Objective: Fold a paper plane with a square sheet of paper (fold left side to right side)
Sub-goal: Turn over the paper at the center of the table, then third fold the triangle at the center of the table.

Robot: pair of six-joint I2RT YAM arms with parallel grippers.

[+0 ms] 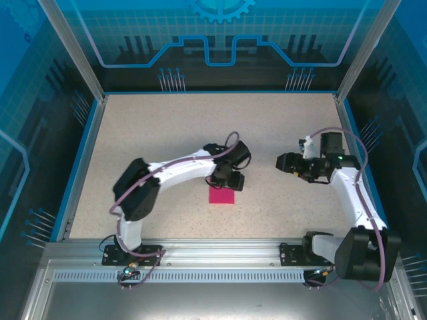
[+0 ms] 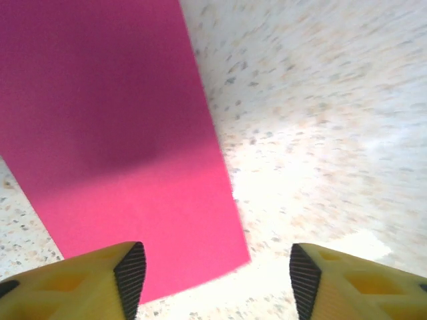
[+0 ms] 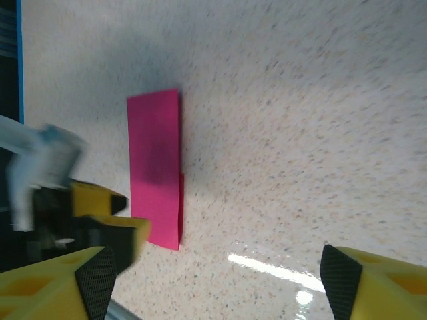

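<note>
You see the folded pink sheet of paper [image 1: 221, 195] lying flat on the speckled table [image 1: 133, 133], a little toward 6 o'clock from its middle. Your left gripper [image 1: 231, 180] stands over the sheet's 6 o'clock half, jaws parted, nothing between them. Your right gripper [image 1: 283, 162] sits well apart toward 2 o'clock of the sheet, jaws likewise spread and empty.

Looking down from high at six o'clock over the whole worktop [image 1: 167, 133]. From the left wrist, hugging close over the pink paper [image 2: 120, 133]; from the right, farther back, same paper at nine o'clock.
</note>
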